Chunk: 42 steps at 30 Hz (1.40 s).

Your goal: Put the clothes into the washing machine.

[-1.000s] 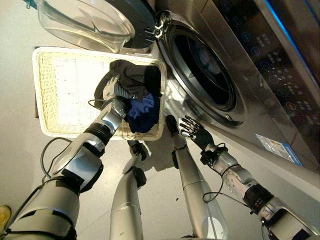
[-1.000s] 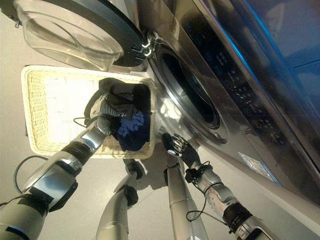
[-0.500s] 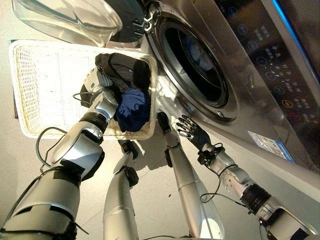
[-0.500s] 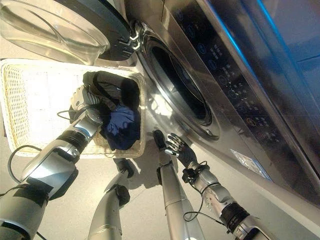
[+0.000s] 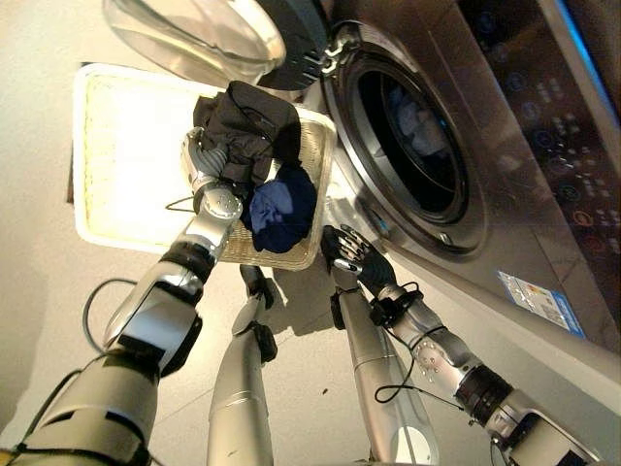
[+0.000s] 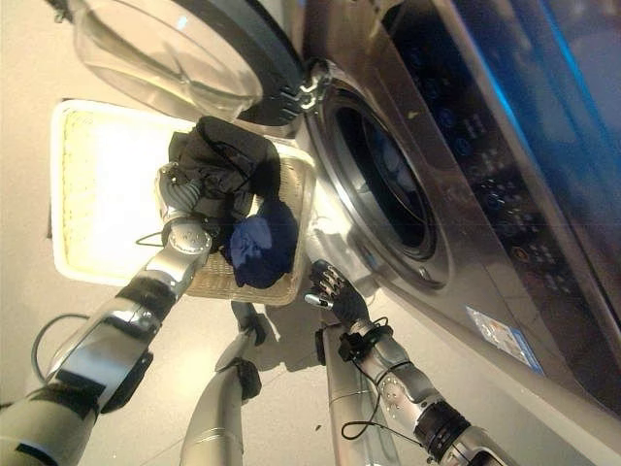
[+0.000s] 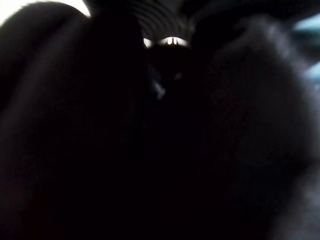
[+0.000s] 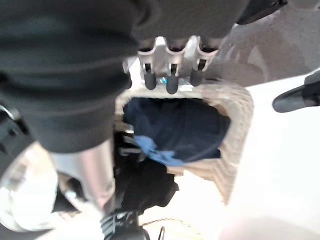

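The basket was pale cream wicker with a fine woven pattern. One garment in it was black; the other garment was dark navy blue, with a lighter blue fold visible in the right wrist view. The washing machine was silver-grey with a dark control panel carrying pale markings and a blue strip. Its door was clear glass in a dark grey frame. The floor was plain light grey.
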### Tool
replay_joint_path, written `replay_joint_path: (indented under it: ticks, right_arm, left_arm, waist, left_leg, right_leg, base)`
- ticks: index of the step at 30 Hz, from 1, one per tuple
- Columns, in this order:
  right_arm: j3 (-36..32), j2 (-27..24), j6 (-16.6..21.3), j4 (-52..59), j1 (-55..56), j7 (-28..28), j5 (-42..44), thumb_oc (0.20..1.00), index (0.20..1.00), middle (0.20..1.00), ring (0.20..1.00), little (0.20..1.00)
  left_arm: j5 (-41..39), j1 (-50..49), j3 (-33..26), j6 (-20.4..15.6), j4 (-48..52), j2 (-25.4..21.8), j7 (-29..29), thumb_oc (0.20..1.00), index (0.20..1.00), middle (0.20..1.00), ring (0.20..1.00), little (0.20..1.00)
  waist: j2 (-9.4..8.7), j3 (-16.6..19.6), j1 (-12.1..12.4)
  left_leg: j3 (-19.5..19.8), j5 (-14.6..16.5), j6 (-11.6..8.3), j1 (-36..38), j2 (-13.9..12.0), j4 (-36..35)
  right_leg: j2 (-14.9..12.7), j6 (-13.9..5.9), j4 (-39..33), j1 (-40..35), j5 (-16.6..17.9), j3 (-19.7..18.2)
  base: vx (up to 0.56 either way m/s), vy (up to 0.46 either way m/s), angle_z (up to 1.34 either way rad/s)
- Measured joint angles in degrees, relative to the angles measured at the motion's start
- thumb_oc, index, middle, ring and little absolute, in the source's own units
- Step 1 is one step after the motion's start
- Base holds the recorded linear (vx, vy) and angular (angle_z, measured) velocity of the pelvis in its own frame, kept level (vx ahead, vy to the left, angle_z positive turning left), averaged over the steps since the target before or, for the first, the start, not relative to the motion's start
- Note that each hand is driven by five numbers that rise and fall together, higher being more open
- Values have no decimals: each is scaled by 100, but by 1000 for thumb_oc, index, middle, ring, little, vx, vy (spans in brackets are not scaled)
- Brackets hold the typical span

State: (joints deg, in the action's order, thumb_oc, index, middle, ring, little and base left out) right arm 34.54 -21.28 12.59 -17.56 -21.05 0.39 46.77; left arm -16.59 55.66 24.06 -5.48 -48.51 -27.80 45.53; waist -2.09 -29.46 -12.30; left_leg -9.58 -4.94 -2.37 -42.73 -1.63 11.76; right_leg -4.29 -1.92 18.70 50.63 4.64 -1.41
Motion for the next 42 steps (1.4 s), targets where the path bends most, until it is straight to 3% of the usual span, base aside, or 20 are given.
replay_joint_path:
  ticks: [3,7,13,21,22,24,29,33,38,42]
  right_arm:
    - [-105,-4,76,33,153,-11,-139,1000,1000,1000,1000,1000]
    - [-179,8,91,148,170,-40,-242,1000,1000,1000,1000,1000]
    - [-480,102,133,225,88,-70,-474,1000,1000,1000,1000,1000]
    - [-566,117,133,384,-102,-201,-876,1000,1000,1000,1000,1000]
    - [-588,116,133,443,-194,-270,-1037,1000,1000,1000,1000,1000]
    - [-595,115,133,517,-256,-319,-1109,1000,1000,1000,1000,1000]
    - [-729,-140,104,585,-549,-736,-1702,1000,1000,1000,1000,1000]
    - [-707,-178,98,557,-742,-1056,-2145,1000,1000,1000,1000,1000]
    - [-700,-158,91,361,-796,-1262,-2156,1000,1000,1000,1000,1000]
    - [-682,-163,50,370,-797,-1116,-2011,1000,1000,1000,1000,1000]
  left_arm:
    - [-1,-420,-248,-83,266,-91,123,200,200,200,200,200]
    - [-1,-1012,-521,-251,701,-205,148,200,200,200,200,200]
    - [291,-1717,-577,-757,1564,-255,-317,200,200,200,200,200]
    - [460,-2213,-503,-1042,2578,-261,-1461,200,200,200,200,200]
    - [456,-2278,-454,-1184,2721,-261,-1901,200,200,200,200,200]
    - [437,-2291,-429,-1232,2738,-253,-2178,200,200,200,200,200]
    - [-582,-2700,-82,-1351,3575,-248,-3940,200,200,200,200,200]
    - [-1178,-2671,-21,-1362,3630,-249,-4812,200,200,200,200,200]
    - [-1447,-2662,-8,-1295,3865,-268,-5201,200,200,200,200,200]
    - [-1455,-2591,180,-1088,4079,-326,-5280,200,200,200,200,200]
  waist:
    - [9,-5,319]
    - [52,-30,547]
    - [86,-48,976]
    - [101,-56,1042]
    - [107,-57,1043]
    - [137,-70,1045]
    - [373,-115,1194]
    - [435,-131,1214]
    - [454,-132,1207]
    - [462,-132,1192]
  left_leg:
    - [139,-145,-44,49,-1,-193]
    - [347,-352,-51,191,37,-442]
    - [635,-416,-43,332,100,-524]
    - [737,-495,-22,544,193,-731]
    - [779,-502,-31,568,194,-746]
    - [802,-519,-40,568,193,-773]
    - [848,-638,-5,746,185,-1018]
    - [862,-697,16,786,188,-1079]
    - [879,-700,14,817,181,-1100]
    - [879,-699,13,824,178,-1101]
  right_leg:
    - [-11,58,-4,-45,-24,164]
    - [-71,108,-4,-174,-63,389]
    - [-159,96,20,-424,-170,633]
    - [-264,35,3,-624,-210,735]
    - [-270,33,-2,-658,-216,774]
    - [-271,36,-3,-660,-218,797]
    - [-274,35,-128,-831,-215,901]
    - [-285,34,-165,-887,-215,960]
    - [-280,33,-202,-932,-216,986]
    - [-277,30,-204,-939,-217,985]
  base:
    - [-57,-3,17]
    - [-60,1,26]
    - [-46,7,21]
    - [-25,11,10]
    - [-28,20,8]
    - [-33,26,6]
    - [-15,23,6]
    - [-12,5,6]
    - [0,0,0]
    - [0,0,0]
